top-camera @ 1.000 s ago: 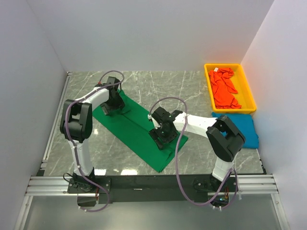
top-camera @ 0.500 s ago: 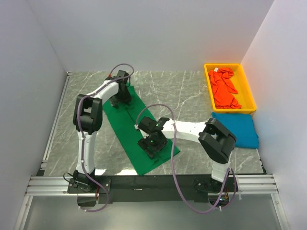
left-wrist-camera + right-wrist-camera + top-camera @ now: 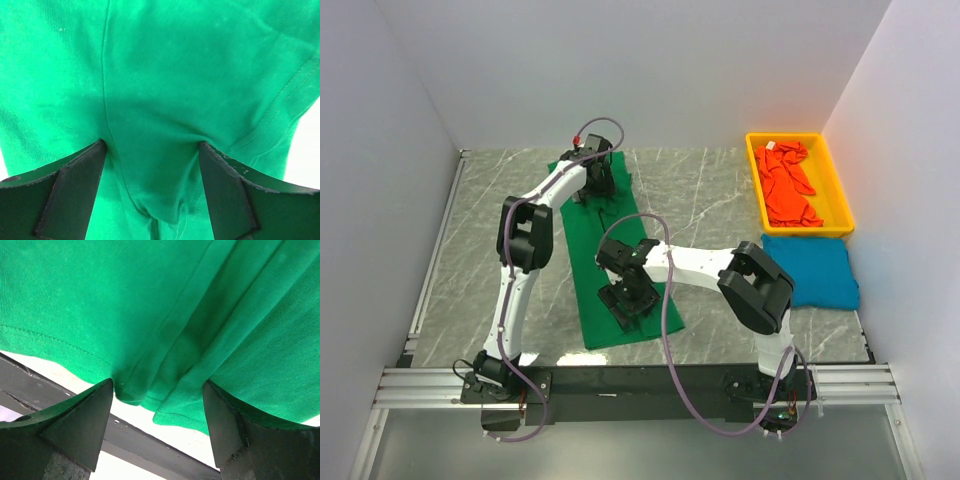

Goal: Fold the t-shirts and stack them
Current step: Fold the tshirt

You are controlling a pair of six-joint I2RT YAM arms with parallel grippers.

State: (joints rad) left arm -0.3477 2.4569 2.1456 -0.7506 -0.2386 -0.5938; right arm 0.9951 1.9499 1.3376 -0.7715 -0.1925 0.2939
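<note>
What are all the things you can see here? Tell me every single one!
green t-shirt: 1, bright green, long folded strip across the middle of the table, with a gripper at each end
blue t-shirt: 1, blue, folded flat at the right edge, just in front of the bin
orange-red t-shirt: 1, orange-red, crumpled inside the bin
yellow bin: 1, yellow, far right corner
table: 1, grey marble, under everything
left gripper: 1, black, resting open on the shirt's far end
right gripper: 1, black, resting open on the shirt's near end
</note>
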